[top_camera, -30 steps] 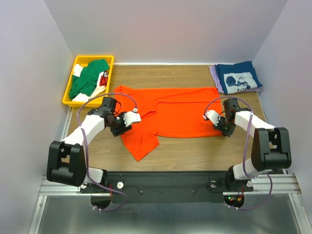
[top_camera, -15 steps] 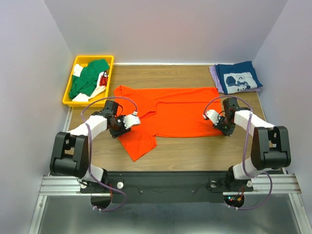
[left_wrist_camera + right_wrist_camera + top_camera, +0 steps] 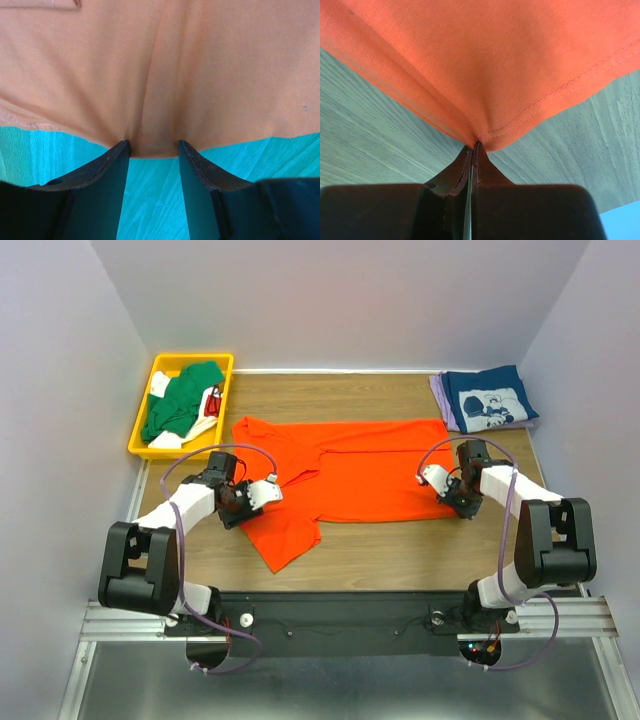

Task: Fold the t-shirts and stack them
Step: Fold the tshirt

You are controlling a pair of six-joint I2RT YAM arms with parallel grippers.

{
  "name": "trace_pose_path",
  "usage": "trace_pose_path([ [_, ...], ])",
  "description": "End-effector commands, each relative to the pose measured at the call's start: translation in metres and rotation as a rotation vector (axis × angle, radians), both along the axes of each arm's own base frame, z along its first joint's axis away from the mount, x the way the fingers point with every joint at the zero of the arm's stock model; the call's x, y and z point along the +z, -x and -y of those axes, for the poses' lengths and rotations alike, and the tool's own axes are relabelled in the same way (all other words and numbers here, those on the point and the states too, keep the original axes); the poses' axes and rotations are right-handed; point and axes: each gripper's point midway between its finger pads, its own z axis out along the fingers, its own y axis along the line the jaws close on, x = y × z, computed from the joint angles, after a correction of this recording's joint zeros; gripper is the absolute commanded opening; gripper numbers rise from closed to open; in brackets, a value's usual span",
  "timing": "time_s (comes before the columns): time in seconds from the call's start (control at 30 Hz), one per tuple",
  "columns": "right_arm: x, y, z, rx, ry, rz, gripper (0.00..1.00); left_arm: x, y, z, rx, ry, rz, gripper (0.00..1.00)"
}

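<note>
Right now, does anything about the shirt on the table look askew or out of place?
Yes. The orange t-shirt is not lying flat: its left portion droops toward the near edge as a crooked flap beside the left gripper, while the rest spreads evenly across the table.

Orange t-shirt (image 3: 350, 472) flat between both pincers, seemingly pinched

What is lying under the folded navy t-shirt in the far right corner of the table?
Under the navy t-shirt a lavender t-shirt shows as a thin strip along its left and near edges. The rest is covered, so anything lower cannot be seen.
</note>
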Motion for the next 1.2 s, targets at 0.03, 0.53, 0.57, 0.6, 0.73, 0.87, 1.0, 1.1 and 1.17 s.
trace_pose_path([
  [0.03,0.003,-0.008,0.001,0.008,0.007,0.02,0.0,-0.015,0.013,-0.002,0.0,-0.002,-0.094,0.49],
  [0.53,0.044,0.006,0.001,0.041,-0.004,0.095,0.01,0.024,0.042,0.003,-0.047,0.058,-0.074,0.0],
  [0.57,0.049,0.005,0.006,0.024,-0.01,0.103,0.01,0.026,0.043,0.003,-0.052,0.063,-0.073,0.0],
  [0.6,0.053,0.003,0.006,0.021,-0.012,0.112,0.01,0.028,0.042,0.004,-0.054,0.07,-0.07,0.0],
  [0.73,0.058,-0.011,0.006,0.012,-0.03,0.111,0.01,0.042,0.03,0.008,-0.047,0.112,-0.065,0.0],
  [0.87,0.063,-0.037,0.007,0.0,-0.046,0.118,0.01,0.053,0.012,0.005,-0.03,0.138,-0.062,0.0],
  [1.0,0.069,-0.063,0.006,0.003,-0.059,0.13,0.01,0.063,-0.008,0.003,-0.018,0.155,-0.047,0.0],
  [1.1,0.07,-0.084,0.005,0.002,-0.068,0.135,0.01,0.069,-0.025,0.008,-0.015,0.182,-0.048,0.0],
  [1.17,0.079,-0.101,0.006,0.001,-0.065,0.163,0.01,0.078,-0.04,0.01,-0.011,0.197,-0.03,0.0],
])
